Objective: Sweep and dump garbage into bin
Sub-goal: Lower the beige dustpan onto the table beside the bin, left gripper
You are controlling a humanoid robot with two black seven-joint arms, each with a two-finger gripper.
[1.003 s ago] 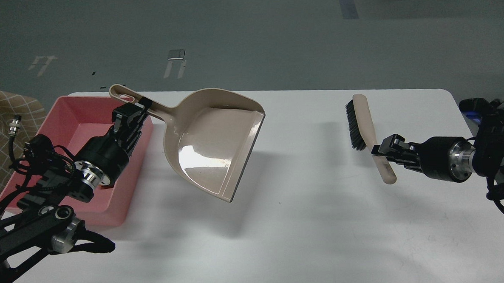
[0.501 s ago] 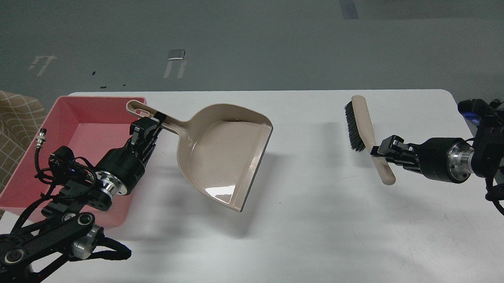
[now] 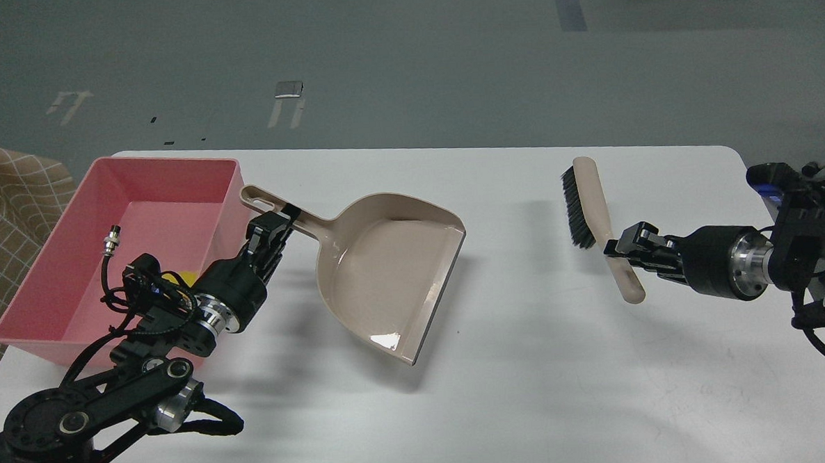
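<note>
The pink bin (image 3: 84, 204) stands at the table's left. A bit of yellow garbage (image 3: 186, 277) shows inside it behind my left arm; the bread scrap is hidden. My left gripper (image 3: 276, 220) is shut on the handle of the beige dustpan (image 3: 387, 281), held just right of the bin, tilted, its pan empty. My right gripper (image 3: 618, 247) is shut on the handle of the beige black-bristled brush (image 3: 589, 210), held above the table at the right.
The white table (image 3: 530, 365) has a rounded far right corner. A checked brown cloth (image 3: 7, 200) lies beyond the left edge. Grey floor lies beyond the far edge.
My left arm has carried the dustpan to the right and down, away from over the bin. The right gripper and brush have hardly moved.
</note>
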